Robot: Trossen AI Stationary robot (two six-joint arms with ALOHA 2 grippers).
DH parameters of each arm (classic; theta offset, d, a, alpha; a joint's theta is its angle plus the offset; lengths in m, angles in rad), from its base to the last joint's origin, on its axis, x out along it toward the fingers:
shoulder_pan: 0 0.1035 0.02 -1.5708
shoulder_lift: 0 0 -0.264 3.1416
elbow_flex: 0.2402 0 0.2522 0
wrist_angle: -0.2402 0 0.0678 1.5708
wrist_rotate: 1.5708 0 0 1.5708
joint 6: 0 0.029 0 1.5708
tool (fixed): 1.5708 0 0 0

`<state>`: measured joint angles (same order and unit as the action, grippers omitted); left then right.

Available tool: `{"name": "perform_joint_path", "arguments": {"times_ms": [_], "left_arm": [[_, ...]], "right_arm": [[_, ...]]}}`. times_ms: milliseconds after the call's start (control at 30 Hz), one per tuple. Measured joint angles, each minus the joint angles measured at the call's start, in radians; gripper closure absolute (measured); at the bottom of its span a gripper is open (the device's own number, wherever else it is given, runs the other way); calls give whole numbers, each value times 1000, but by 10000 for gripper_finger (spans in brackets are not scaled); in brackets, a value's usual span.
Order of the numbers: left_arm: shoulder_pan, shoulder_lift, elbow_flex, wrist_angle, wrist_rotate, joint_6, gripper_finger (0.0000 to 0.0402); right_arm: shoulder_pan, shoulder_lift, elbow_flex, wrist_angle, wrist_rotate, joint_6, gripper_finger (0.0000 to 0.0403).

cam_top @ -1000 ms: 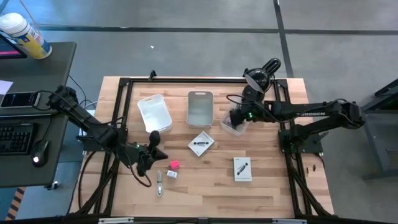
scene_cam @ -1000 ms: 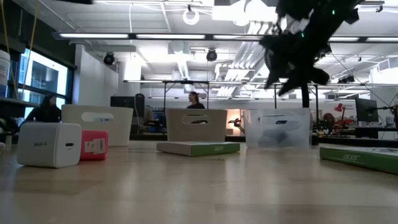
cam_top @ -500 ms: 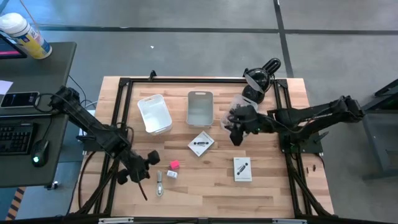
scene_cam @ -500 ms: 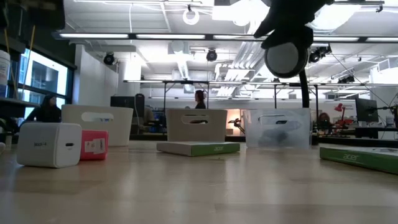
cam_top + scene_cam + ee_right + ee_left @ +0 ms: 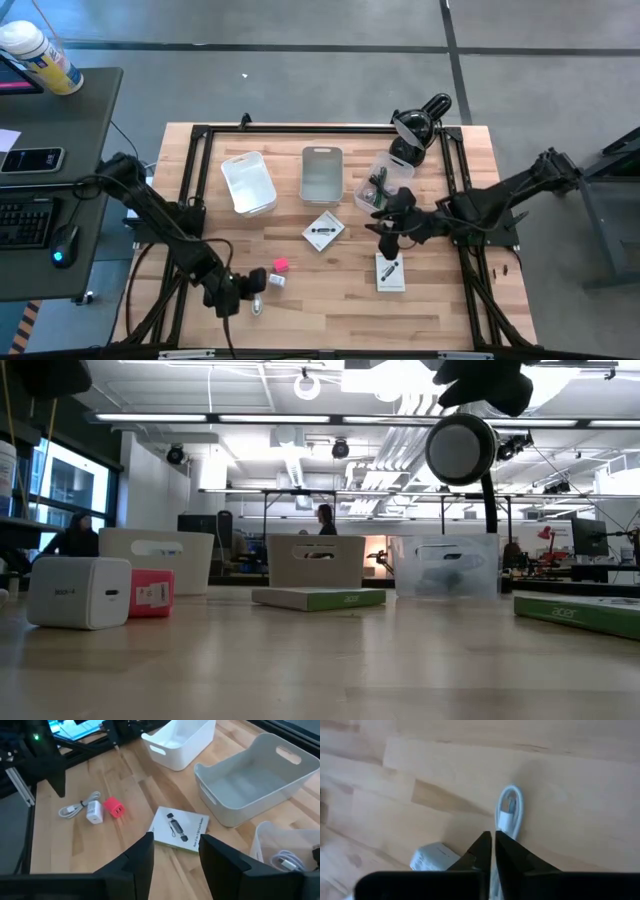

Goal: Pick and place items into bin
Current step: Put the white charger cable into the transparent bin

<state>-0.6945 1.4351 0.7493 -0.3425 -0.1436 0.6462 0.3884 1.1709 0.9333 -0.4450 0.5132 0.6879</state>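
Your items lie loose on the table (image 5: 330,290). A coiled white cable (image 5: 509,815) sits just ahead of the left claw (image 5: 493,844), whose fingers are pressed together with only a hairline between the tips and nothing caught in them. A white charger cube (image 5: 432,859) lies just beside that claw, and in the high view the pink block (image 5: 281,265) touches or nearly touches the cube, a little farther off.

The right claw (image 5: 175,851) hangs with its fingers spread and nothing between them. In the high view it is over the table just beside one white card box (image 5: 389,272). A second card box (image 5: 178,828) lies ahead of it, near the bins.

You have three bins ahead of the right claw. The clear bin (image 5: 376,188), nearest, holds a white cable and some dark bits you can't make out well. The grey bin (image 5: 255,780) next to it looks bare inside. The white bin (image 5: 180,741), farthest, also shows nothing in it.
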Motion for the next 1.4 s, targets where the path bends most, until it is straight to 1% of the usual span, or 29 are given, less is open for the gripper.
{"name": "perform_joint_path", "arguments": {"times_ms": [100, 233, 300, 367, 400, 500, 600, 833, 1000, 1100, 1267, 1400], "left_arm": [[0, 3, 1, -17, -14, 31, 350], [1, 3, 1, -29, -80, 72, 293], [2, 6, 1, -20, -89, 105, 267], [14, 25, 1, -11, -72, 131, 246], [16, 37, 1, -14, -44, 133, 238], [16, 81, 1, -9, -3, 147, 228], [15, 111, 0, 3, -5, 158, 233], [75, 165, 0, 56, 16, 132, 264], [130, 171, 0, 55, 128, 127, 289], [153, 171, 0, 55, 173, 126, 308], [180, 171, 0, 55, 194, 105, 343], [180, 176, 2, 58, 200, 105, 372]], "right_arm": [[16, 0, 0, 0, 18, 23, 251], [26, 0, 0, 2, 40, 37, 245], [26, 0, 0, 2, 50, 45, 242], [26, 0, 0, 3, 58, 53, 242], [26, 0, 0, 4, 58, 55, 242], [26, 0, 0, 13, 57, 56, 246], [27, 0, 0, 26, 54, 56, 250], [27, 0, 1, 49, 53, 47, 258], [27, 0, 1, 49, 37, 46, 257], [27, 0, 1, 49, 37, 46, 258], [27, 0, 1, 48, 37, 45, 260], [27, 0, 1, 48, 37, 47, 261]]}}
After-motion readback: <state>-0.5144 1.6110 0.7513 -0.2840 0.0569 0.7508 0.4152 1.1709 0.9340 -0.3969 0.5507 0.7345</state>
